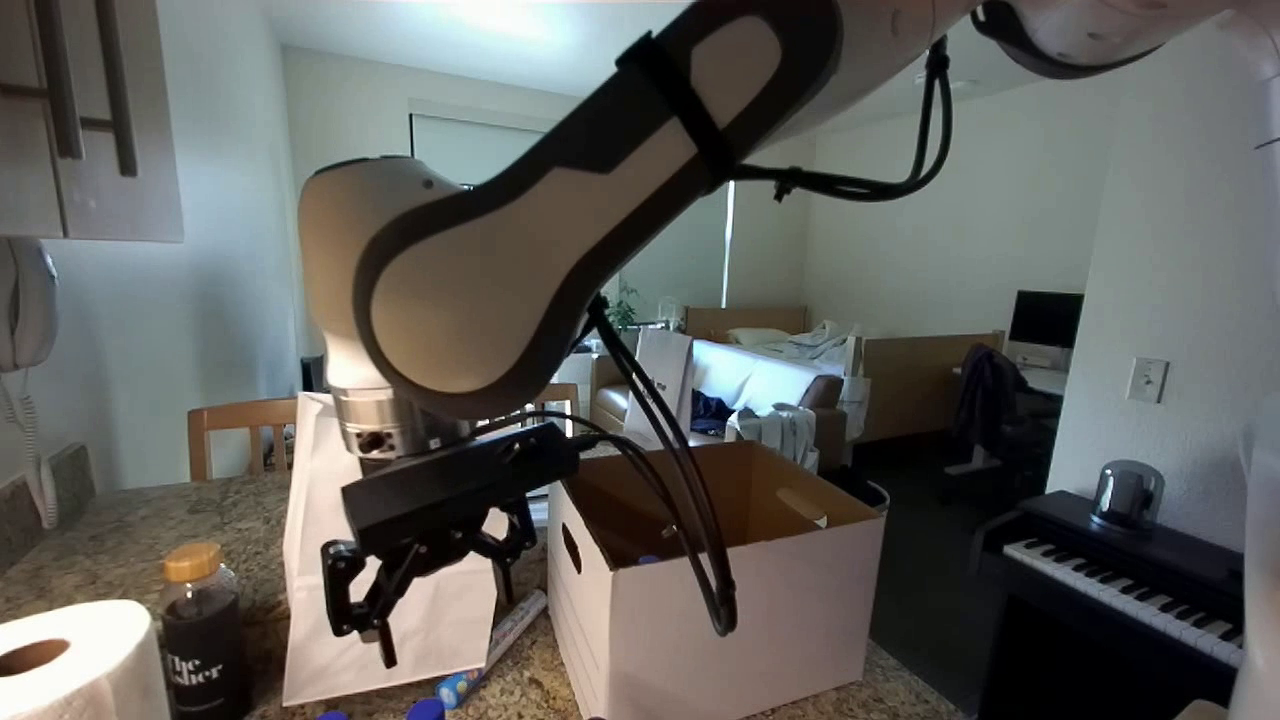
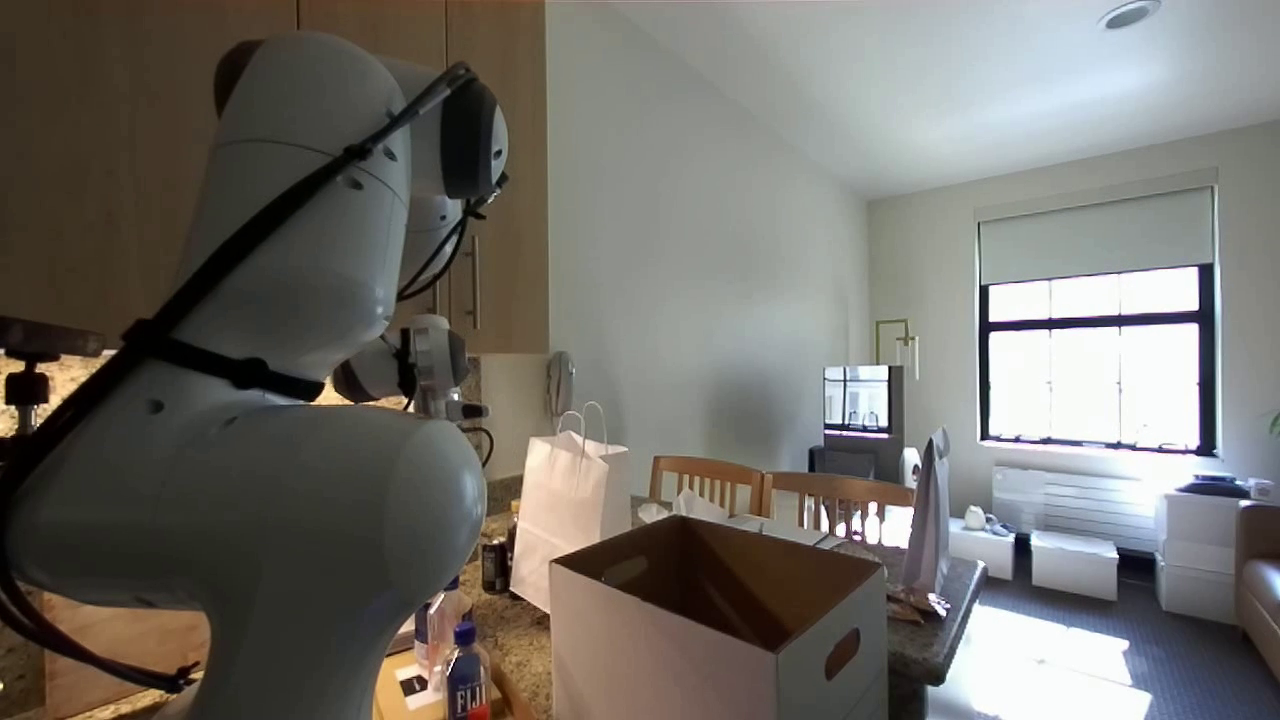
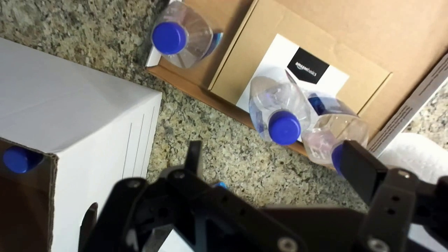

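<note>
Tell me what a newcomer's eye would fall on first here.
Probably the pale robot arm, which cuts across an exterior view with its open gripper hanging beside an open-topped white box. Next, in the wrist view, three clear, blue-capped bottles stand in a shallow cardboard tray, while another blue cap shows inside the white box. Then the bright window glares across the room in an exterior view.

Daylight from the window (image 2: 1085, 380) patches the dark floor (image 2: 1070, 650); pale walls (image 2: 700, 250) enclose chairs (image 2: 840, 488), sofa (image 1: 755, 370), bed (image 1: 915, 390), piano (image 1: 1125, 594).
</note>
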### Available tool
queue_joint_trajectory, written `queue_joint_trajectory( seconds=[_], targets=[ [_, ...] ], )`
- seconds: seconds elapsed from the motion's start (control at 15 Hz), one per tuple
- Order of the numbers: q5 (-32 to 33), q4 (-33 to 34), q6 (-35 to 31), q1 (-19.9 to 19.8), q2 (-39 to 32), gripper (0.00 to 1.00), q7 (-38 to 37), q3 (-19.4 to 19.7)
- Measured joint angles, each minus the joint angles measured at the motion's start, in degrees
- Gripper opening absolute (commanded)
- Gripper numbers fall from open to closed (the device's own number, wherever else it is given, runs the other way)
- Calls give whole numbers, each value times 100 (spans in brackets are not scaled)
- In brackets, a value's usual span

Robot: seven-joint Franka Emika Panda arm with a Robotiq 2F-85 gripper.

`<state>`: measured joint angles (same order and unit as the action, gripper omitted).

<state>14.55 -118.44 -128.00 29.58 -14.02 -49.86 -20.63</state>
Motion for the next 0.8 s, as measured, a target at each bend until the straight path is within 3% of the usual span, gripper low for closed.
queue_joint_trajectory(
  seconds=[0.2, 0.8],
  targets=[
    [-423, 1, 293, -54, -66, 100, 467, 24],
    [-414, 30, 278, -60, -713, 100, 1614, 110]
  ],
)
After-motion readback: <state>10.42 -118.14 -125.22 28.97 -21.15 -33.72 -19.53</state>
